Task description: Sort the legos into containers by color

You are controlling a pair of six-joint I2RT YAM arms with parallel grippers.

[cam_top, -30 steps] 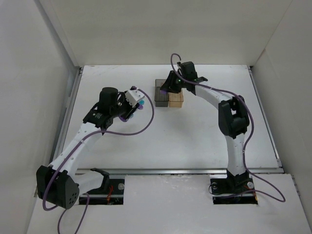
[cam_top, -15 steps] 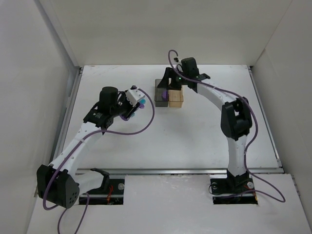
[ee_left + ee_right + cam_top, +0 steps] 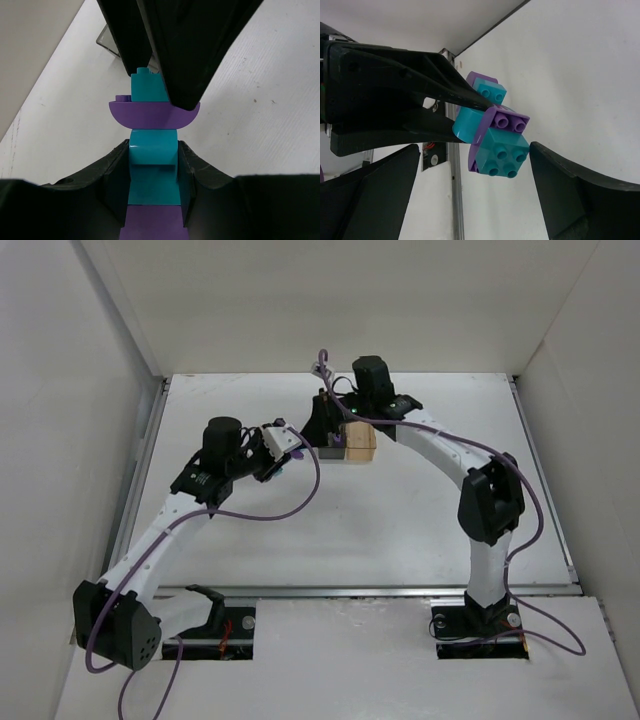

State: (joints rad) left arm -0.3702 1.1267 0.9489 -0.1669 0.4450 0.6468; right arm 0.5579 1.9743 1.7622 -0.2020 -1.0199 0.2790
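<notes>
- Left fingers (image 3: 112,180): clenched on a teal-and-purple lego stack (image 3: 495,135), held above the tabletop (image 3: 400,510).
- Right fingers (image 3: 375,195): spread wide, the stack between them; contact with it cannot be determined.
- Amber container (image 3: 361,441) and grey container (image 3: 107,40): side by side on the tabletop, near the stack; grey one partly hidden.

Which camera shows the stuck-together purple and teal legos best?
The right wrist view: the lego stack fills the middle, studs and both colors clear, pinched by the left end effector. The left wrist view shows it side-on, partly hidden by black fingers. The top view shows almost nothing of it.
</notes>
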